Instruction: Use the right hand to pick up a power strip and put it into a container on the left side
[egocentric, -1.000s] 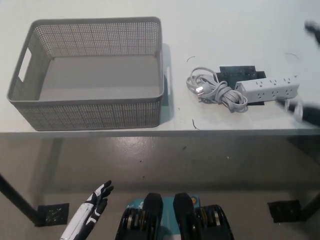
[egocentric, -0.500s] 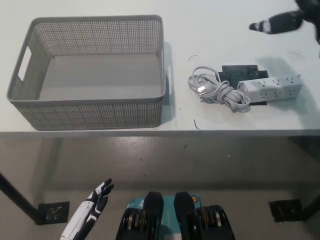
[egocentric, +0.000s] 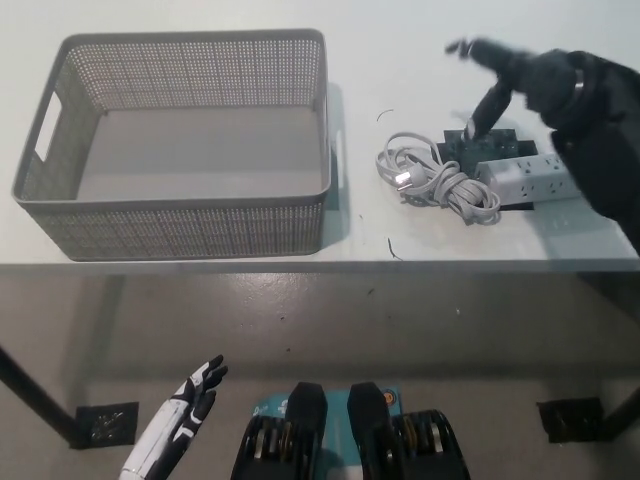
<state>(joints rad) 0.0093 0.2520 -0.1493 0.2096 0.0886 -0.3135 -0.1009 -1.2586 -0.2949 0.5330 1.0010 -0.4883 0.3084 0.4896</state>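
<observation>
A white plastic power strip (egocentric: 527, 179) with rows of sockets lies on the white table top (egocentric: 400, 50) at the right of the frame, its long body running roughly left to right and slightly tilted. It rests partly on a dark flat rectangular mat (egocentric: 478, 147) that shows above and to the left of it. Its grey coiled cord (egocentric: 435, 180), ending in a plug, is bunched just to the left of the strip, towards the middle of the frame.

The black right hand (egocentric: 520, 80) comes in from the right edge, its dark arm crossing over the right end of the power strip and hiding that end. The hand is above the strip in the picture, in the upper right. Its fingers (egocentric: 490, 105) are spread apart and hold nothing; one points down towards the dark mat just above the left end of the strip, while others reach out to the upper left, blurred. No fingertip touches the strip; whether any touches the mat cannot be told.

A grey perforated plastic basket (egocentric: 180, 215) with cut-out handles fills the upper left of the frame, well apart from the strip, with nothing visible inside it.

The white left hand (egocentric: 190, 395) hangs at the lower left, below the table edge, fingers loosely apart and holding nothing.
</observation>
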